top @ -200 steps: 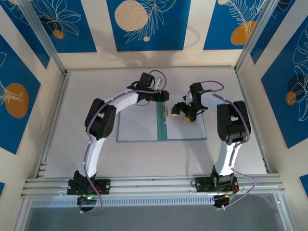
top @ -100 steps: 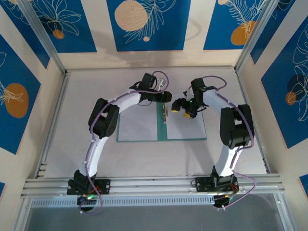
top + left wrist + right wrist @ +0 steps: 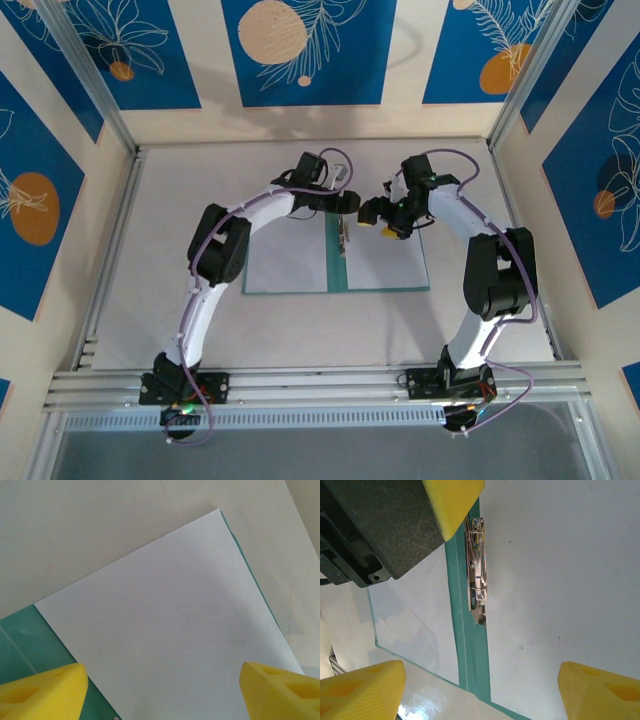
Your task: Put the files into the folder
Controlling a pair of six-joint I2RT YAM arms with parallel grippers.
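Both pincers hover open and empty over the opened folder.
The left file [image 3: 285, 262] covers the left leaf of the teal folder [image 3: 337, 275], which lies flat mid-worktop [image 3: 300, 330]. The left pincer [image 3: 161, 680] gapes near the metal clip [image 3: 476, 580], and the right pincer [image 3: 480, 690] stands wide over the right file [image 3: 390, 268]. Risk: pincers this close may collide, or scuff a loose sheet askew. No writing is readable.
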